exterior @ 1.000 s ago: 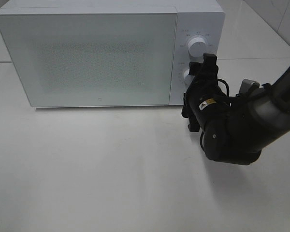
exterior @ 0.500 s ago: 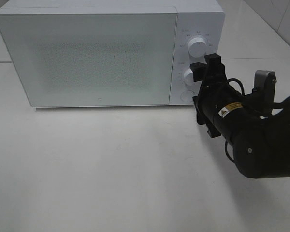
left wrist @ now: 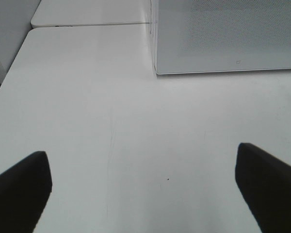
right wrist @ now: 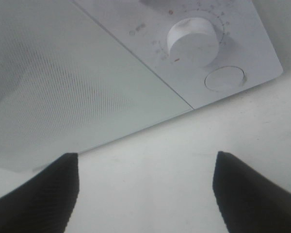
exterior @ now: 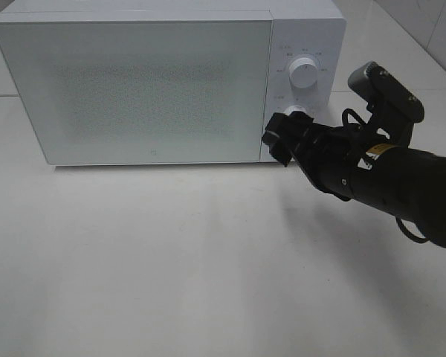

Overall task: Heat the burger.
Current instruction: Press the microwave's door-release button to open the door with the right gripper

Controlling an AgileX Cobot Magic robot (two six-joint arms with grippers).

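The burger is out of view. A white microwave [exterior: 134, 82] stands at the back of the table with its frosted door [right wrist: 63, 73] shut. My right gripper [exterior: 276, 138] is open and empty, its tips at the bottom edge of the control panel, just below the lower knob [exterior: 297, 112]. In the right wrist view the open gripper [right wrist: 145, 167] faces the door's lower corner, with the lower knob [right wrist: 192, 41] and a round button [right wrist: 224, 78] beyond. In the left wrist view my left gripper [left wrist: 141, 162] is open over bare table, in front of the microwave's left corner [left wrist: 157, 68].
An upper knob [exterior: 305, 73] sits above the lower one on the panel. The white table [exterior: 171, 260] stretches in front of the microwave. The black right arm [exterior: 386, 178] reaches in from the right edge. A seam divides the tabletop behind the microwave [left wrist: 87, 23].
The right arm swung round from pointing up at the knobs to lying low and level. Its gripper moved left and down to the panel's bottom edge, still open.
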